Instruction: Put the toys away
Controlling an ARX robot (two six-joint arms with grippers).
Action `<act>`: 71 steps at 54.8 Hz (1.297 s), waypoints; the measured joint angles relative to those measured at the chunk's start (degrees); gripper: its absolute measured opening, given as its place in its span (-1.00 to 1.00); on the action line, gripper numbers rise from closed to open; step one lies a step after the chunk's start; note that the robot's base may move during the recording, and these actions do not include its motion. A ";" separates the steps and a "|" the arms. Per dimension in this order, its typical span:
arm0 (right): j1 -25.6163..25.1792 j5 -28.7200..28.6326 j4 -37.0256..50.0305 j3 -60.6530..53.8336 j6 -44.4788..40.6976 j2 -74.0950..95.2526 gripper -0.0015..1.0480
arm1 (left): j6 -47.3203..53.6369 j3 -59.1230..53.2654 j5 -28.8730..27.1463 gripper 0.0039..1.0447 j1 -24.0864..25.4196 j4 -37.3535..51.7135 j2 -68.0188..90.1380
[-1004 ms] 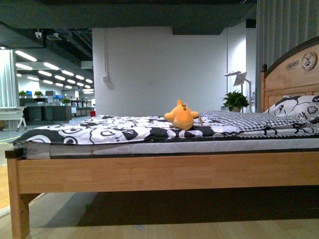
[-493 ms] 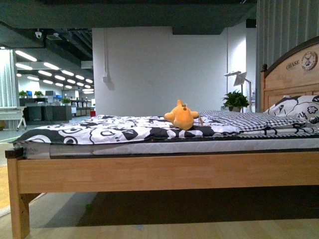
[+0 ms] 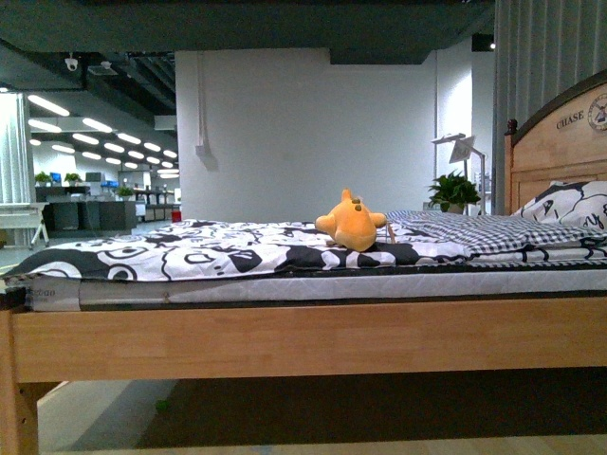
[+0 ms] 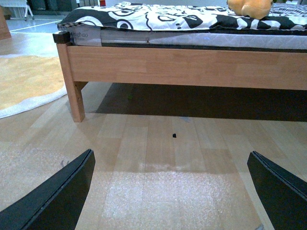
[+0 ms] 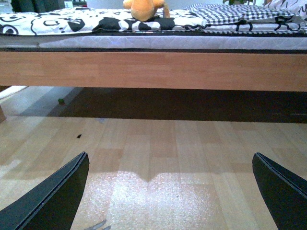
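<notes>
In both wrist views the top edge cut off the plush toy (image 4: 250,6), so you saw only its lower part. Of the left end effector (image 4: 170,191) and the right end effector (image 5: 170,194) you got just two dark finger wedges each, clipped by the lower corners. The headboard (image 3: 560,142) ran off the front view's right edge. A dark speck (image 4: 174,135) on the floor (image 4: 216,143) was too small for you to identify.

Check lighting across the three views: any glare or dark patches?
Front view: plush toy well lit, heavy shadow under the bed frame. Left wrist view: bright glare patch on the floor. Right wrist view: similar floor glare.
</notes>
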 joint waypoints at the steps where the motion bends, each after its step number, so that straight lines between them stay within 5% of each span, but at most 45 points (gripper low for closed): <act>1: 0.00 0.00 0.00 0.00 0.00 0.00 0.99 | 0.00 0.00 0.00 0.89 0.00 0.00 0.00; 71: 0.00 -0.04 0.00 0.00 -0.02 0.00 0.99 | 0.00 0.00 0.02 0.89 0.02 0.00 -0.02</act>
